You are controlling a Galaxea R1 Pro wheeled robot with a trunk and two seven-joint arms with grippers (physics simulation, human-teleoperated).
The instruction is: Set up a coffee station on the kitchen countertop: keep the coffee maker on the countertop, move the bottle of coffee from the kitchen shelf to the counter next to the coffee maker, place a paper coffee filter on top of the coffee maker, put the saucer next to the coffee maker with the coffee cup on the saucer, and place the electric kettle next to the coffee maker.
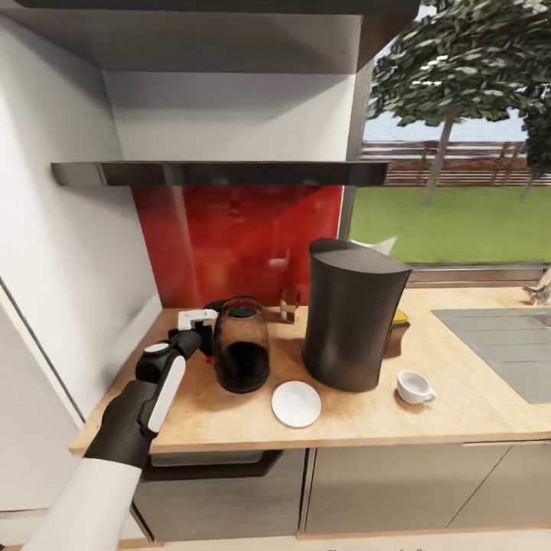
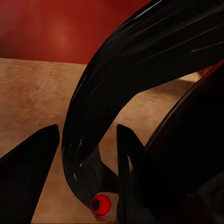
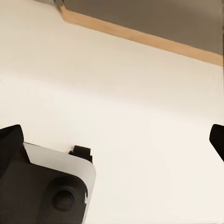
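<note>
Left claw (image 2: pixel 86 172) fingers straddle electric kettle (image 1: pixel 242 348) loop handle, closure unclear; right claw (image 3: pixel 112 140) spread wide, empty; glass body fragile, liquid-heavy, slippery — grip handle

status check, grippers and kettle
Left gripper around kettle handle, kettle on countertop beside coffee maker. Right gripper open, over floor. Nothing blocking.
</note>
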